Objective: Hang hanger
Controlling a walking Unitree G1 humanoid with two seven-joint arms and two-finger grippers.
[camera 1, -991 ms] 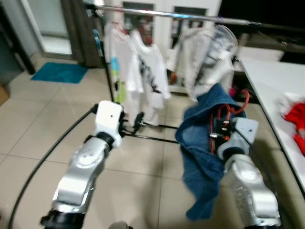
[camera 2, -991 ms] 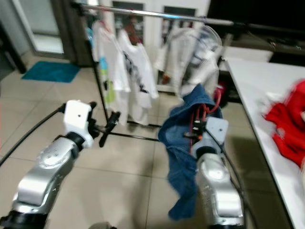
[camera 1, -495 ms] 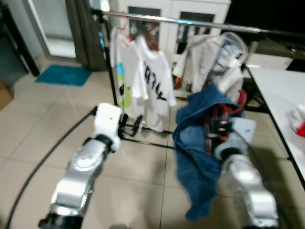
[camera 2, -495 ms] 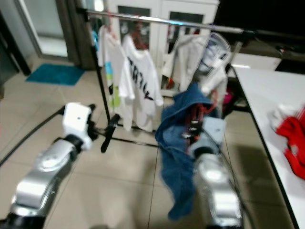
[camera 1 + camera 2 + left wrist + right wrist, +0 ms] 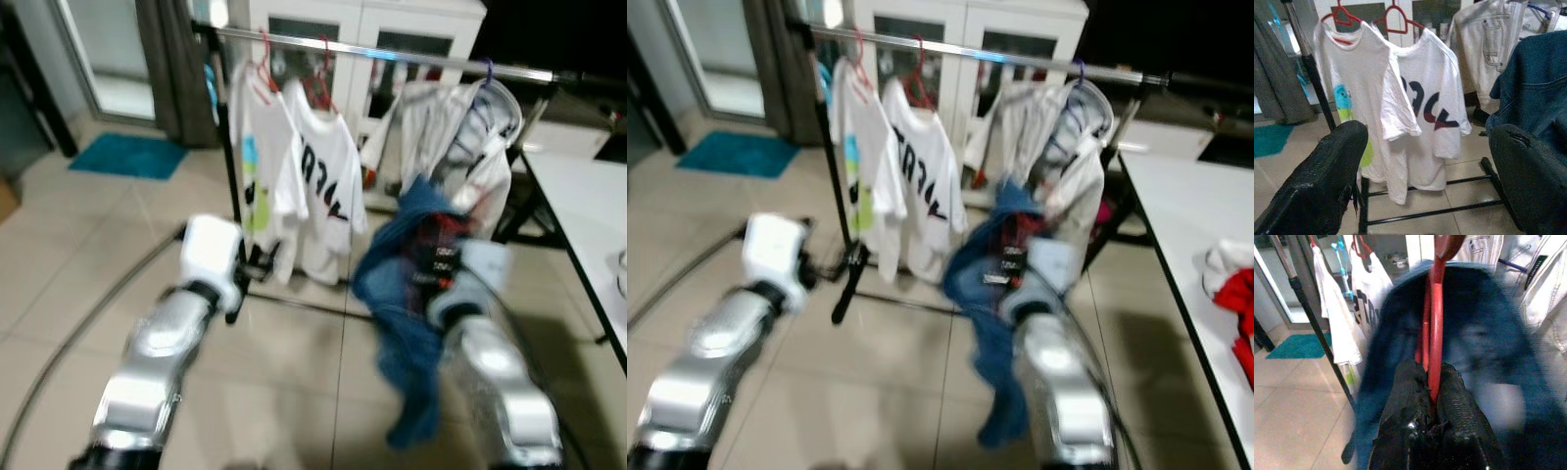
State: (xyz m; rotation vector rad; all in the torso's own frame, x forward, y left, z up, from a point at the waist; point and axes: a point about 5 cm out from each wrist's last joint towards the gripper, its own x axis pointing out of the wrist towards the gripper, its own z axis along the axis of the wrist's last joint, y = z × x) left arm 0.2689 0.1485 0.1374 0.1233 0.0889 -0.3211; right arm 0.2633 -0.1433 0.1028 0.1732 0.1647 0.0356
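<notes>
Your right gripper (image 5: 1430,396) has its jaws pinched on the thin red hanger (image 5: 1434,328), whose wire rises straight up between the 2 rough black pads. A blue denim garment (image 5: 402,323) drapes over that hanger and hangs down in soft folds in front of the right arm, leaving the wrist visible in the head views. The hanger is held below the rail, not hooked on it.

Your left gripper (image 5: 1430,161) has its jaws spread wide with nothing between them, pointed at the rack; the left forearm reaches forward at mid height.

Ahead stands a chrome clothes rail (image 5: 1019,57) on a black frame. 2 white T-shirts (image 5: 1400,103) hang on red hangers, one with dark lettering. Further along hang pale jeans and white garments (image 5: 470,147), blurred. A white table (image 5: 1195,225) edge is cut off on your right, carrying a red cloth (image 5: 1242,313). The floor (image 5: 88,255) is beige tile.
</notes>
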